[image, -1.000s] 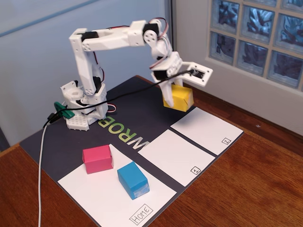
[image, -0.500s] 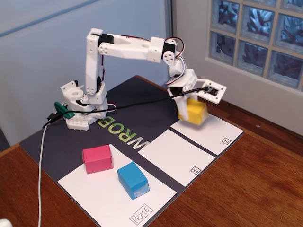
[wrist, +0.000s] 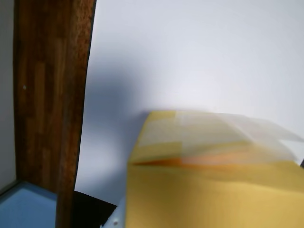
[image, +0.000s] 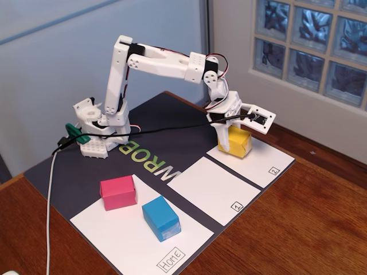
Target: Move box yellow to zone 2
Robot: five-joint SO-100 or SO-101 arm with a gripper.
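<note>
In the fixed view my gripper (image: pixel 227 135) is shut on the yellow box (image: pixel 236 143), gripping it from above. The box hangs at or just over the far left end of zone 2 (image: pixel 255 160), the white panel with a small boxed "2" in its near right corner. Whether the box touches the paper I cannot tell. In the wrist view the yellow box (wrist: pixel 209 180) is blurred and fills the lower right, with the white paper of zone 2 (wrist: pixel 190 57) behind it. My fingers are hidden there.
The panel marked "1" (image: pixel 212 189) lies beside zone 2. A pink box (image: pixel 118 192) and a blue box (image: pixel 161 217) sit on the HOME panel (image: pixel 109 238). The arm's base (image: pixel 97 134) and a cable (image: pixel 50 189) are at left. The wooden table (image: pixel 309 217) surrounds the mat.
The arm has reached out to the right and lowered, carrying the yellow box from the dark mat behind the panels onto the far end of zone 2.
</note>
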